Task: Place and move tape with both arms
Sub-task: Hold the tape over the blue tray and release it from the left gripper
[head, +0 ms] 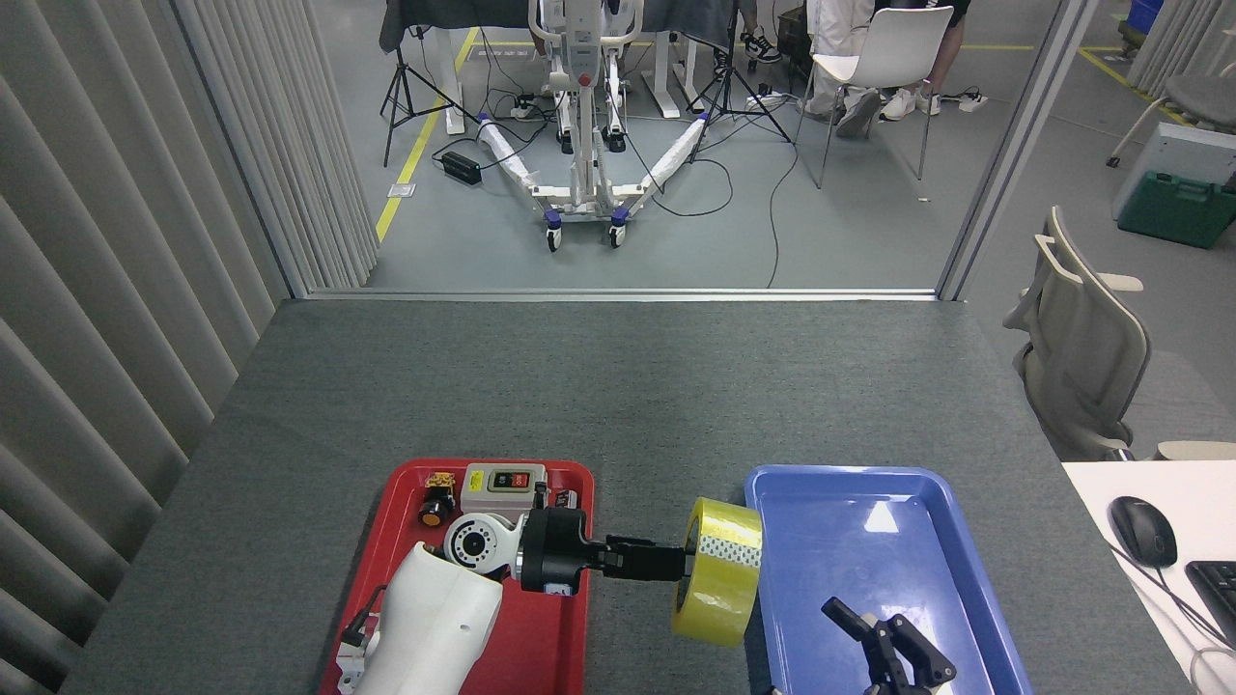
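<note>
The tape [717, 571] is held upright, off the table, at the left rim of the blue tray [951, 541], gripped by the left gripper [676, 562] (fingers clamped at its core). It's not yet set down or passed on, so approx. half is judged done; the right gripper [884, 649] moves over the tray w/ fingers spread, nothing held.

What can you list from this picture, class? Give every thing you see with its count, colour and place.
tape: one, yellow, held upright over the left rim of the blue tray
blue tray: one, blue, near right of the table
red tray: one, red, near left of the table
switch box: one, grey, at the far end of the red tray
table: one, grey, centre
white chair: one, white, far floor
mouse: one, black, on the white desk at right
left gripper: one, black, shut on the tape
right gripper: one, black, open, over the blue tray's near end
</note>
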